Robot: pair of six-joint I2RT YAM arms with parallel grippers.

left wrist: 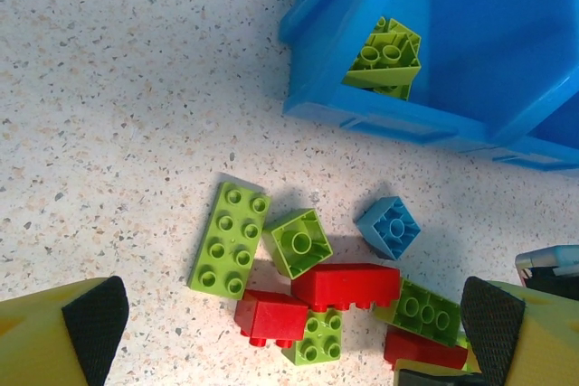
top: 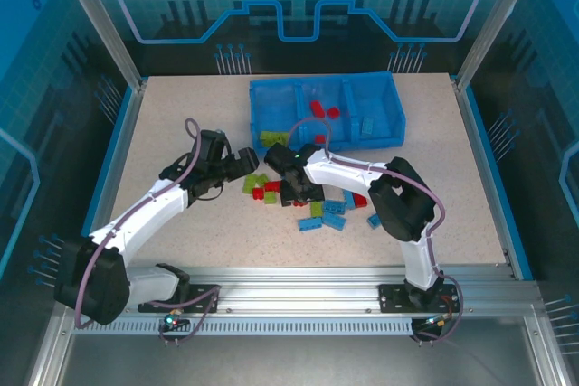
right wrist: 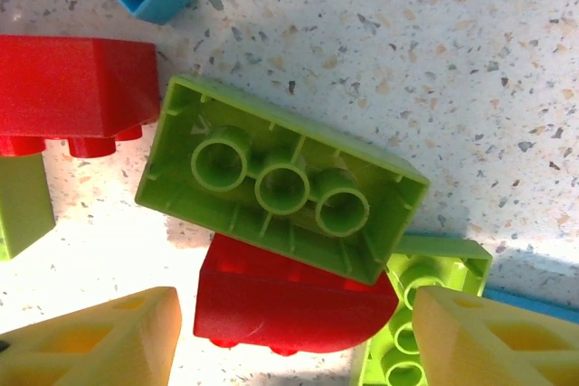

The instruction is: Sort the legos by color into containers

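Two are stacked: green lego (right wrist: 280, 187) on red lego (right wrist: 271, 309), straddled by the half-spread right gripper (right wrist: 294, 332) in the pile (top: 333, 214) beside the tray (top: 396, 110). Both may be pinched together and colours mixed. Left gripper (left wrist: 291, 314) is spread wide, empty.

A lime brick (right wrist: 282, 189) (underside up) lies over a red brick (right wrist: 271, 309), which the wide-spread right claw (right wrist: 296, 327) straddles.
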